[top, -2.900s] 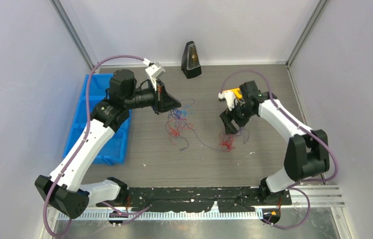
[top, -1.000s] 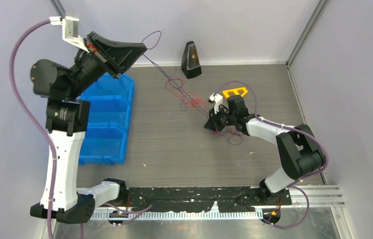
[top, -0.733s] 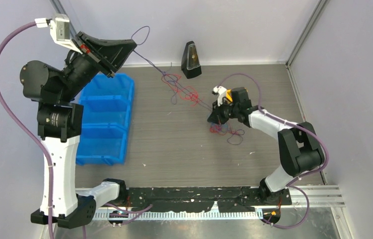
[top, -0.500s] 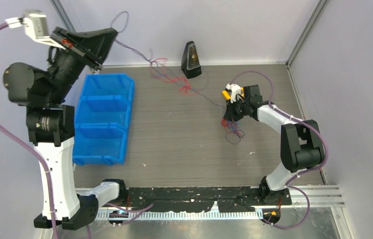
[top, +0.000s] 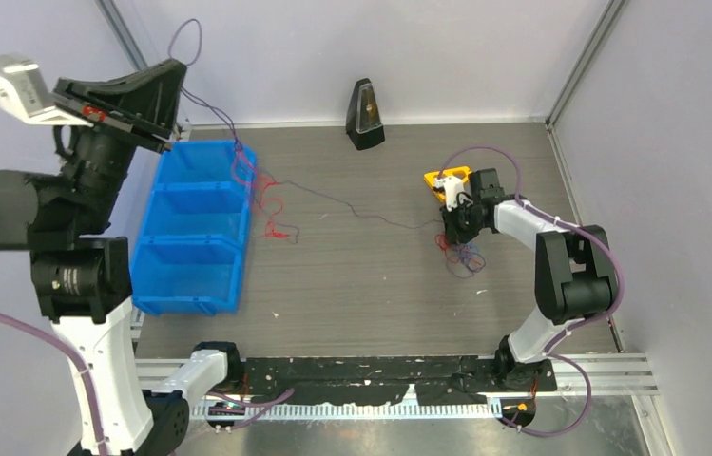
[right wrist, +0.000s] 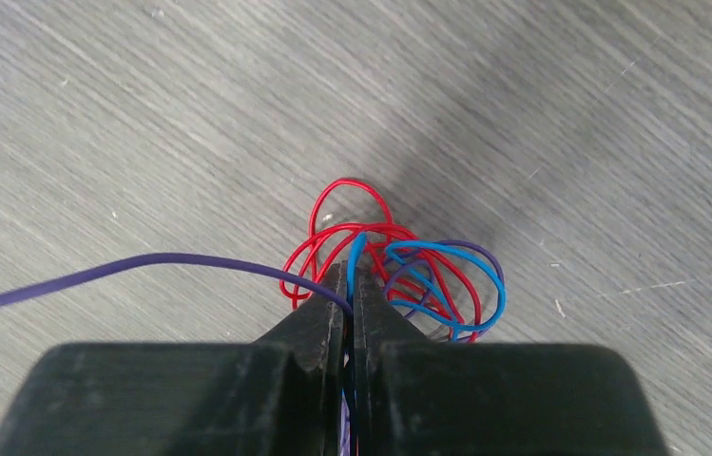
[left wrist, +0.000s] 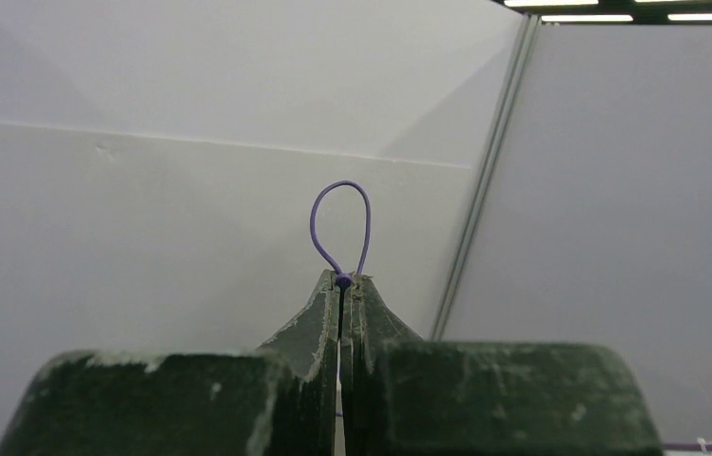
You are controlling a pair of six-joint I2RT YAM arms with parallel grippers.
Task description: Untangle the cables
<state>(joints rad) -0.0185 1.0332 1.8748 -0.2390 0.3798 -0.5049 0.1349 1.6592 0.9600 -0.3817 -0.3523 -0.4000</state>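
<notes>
Your left jaws, raised high beside the blue bin (top: 190,228), are pressed together on one purple strand (right wrist: 162,256), its loop poking past the tips. The strand stretches across the worktop (top: 352,285) to your right jaws, which pinch a red, blue and purple knot (right wrist: 399,271) of the cables. That strand is partly drawn out, but red loops (top: 274,203) cling to it and the knot is not yet undone.

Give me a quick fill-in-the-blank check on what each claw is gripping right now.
1. The wire loop pinched in the left claw is ____ in colour.
2. The right claw is shut on a bundle of red, purple and ____ wires.
3. A single purple strand runs from that bundle up toward the ____ claw.

Missing words: purple; blue; left.
</notes>
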